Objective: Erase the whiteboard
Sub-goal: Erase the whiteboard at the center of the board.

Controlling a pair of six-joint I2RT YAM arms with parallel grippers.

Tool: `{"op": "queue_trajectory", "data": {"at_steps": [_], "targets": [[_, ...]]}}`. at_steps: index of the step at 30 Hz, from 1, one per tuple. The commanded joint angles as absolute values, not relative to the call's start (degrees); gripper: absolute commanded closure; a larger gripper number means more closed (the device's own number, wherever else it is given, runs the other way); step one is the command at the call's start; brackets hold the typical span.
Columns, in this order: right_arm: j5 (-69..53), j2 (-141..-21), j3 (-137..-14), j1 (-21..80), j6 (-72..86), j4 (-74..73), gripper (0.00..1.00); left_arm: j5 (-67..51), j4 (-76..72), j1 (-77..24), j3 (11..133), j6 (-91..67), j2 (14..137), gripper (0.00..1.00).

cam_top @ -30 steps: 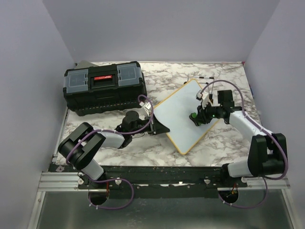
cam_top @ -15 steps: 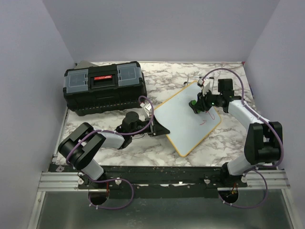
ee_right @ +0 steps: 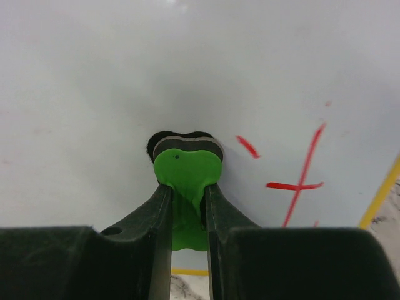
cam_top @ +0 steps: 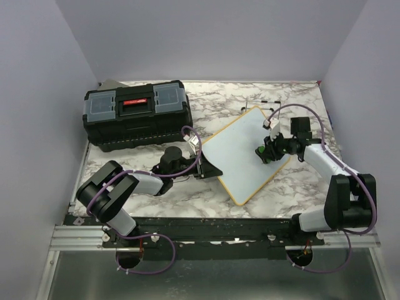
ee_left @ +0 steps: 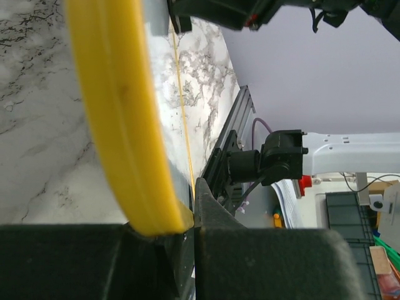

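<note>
Whiteboard (cam_top: 240,156): lying diagonally on marble table (cam_top: 300,181), right of black toolbox (cam_top: 137,112).
Left gripper (ee_left: 181,228): pinching its yellow frame (ee_left: 119,119).
Right gripper (ee_right: 186,197): clamping green eraser (ee_right: 186,169), apparently pressing it on the board beside red marks (ee_right: 303,178).

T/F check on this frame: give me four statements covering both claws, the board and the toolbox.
1. The right claw grips a green eraser pressed on the whiteboard. True.
2. The board is wiped clean. False: red marks sit beside the eraser.
3. The left claw clamps the board's yellow frame. True.
4. The toolbox lid stands open. False: it is shut.
</note>
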State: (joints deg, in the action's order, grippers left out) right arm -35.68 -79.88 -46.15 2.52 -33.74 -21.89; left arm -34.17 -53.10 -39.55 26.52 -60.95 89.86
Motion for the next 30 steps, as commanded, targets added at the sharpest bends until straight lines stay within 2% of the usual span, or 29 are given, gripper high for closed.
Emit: {"op": "queue_trajectory", "data": {"at_steps": [1, 8, 14, 20, 23, 30], "targets": [[-28.25, -83.65, -50.93, 1.43, -28.33, -14.99, 0.99, -36.34, -60.24, -39.92, 27.42, -58.56, 87.15, 1.0], [-32.67, -90.41, -57.24, 1.76, -23.89, -14.55, 0.99, -36.43, -60.74, -40.24, 27.98, -59.01, 87.86, 1.0], [-41.8, -84.69, -49.41, 3.69, -33.64, -20.92, 0.99, -36.38, -60.01, -40.25, 28.43, -58.54, 87.58, 1.0], [-35.69, -79.78, -44.13, -0.28, -37.01, -21.22, 0.99, -36.54, -60.1, -40.19, 28.0, -58.27, 87.4, 1.0], [-35.24, -82.29, -47.42, -4.68, -35.7, -20.76, 0.99, -36.59, -60.2, -40.21, 27.87, -58.27, 87.28, 1.0], [-37.47, -87.65, -54.59, -2.8, -27.73, -15.71, 0.99, -36.32, -60.87, -40.24, 28.02, -58.57, 87.65, 1.0]]}}
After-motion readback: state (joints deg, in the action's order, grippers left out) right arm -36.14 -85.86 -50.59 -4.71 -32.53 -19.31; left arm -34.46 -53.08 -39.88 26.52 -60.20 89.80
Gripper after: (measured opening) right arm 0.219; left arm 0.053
